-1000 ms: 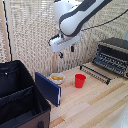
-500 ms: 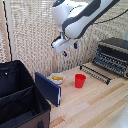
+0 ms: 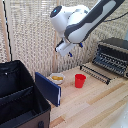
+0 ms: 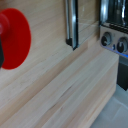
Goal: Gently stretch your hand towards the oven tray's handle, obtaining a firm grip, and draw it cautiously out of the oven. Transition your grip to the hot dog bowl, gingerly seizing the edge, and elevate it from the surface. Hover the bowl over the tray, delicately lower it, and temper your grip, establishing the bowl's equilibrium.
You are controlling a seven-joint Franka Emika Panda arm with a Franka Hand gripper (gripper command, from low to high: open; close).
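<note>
While arm has drifted sideways vs 0.5 s ago, pincer (image 3: 61, 49) open, well above hot dog bowl (image 3: 57, 78).

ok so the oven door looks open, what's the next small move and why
Probably swing toward the exterior view's right and start down toward the oven. The oven door already sits open in front of the oven, while the gripper hangs well above the table, above the bowl and red cup, holding nothing visible. Its jaws are open.
</note>
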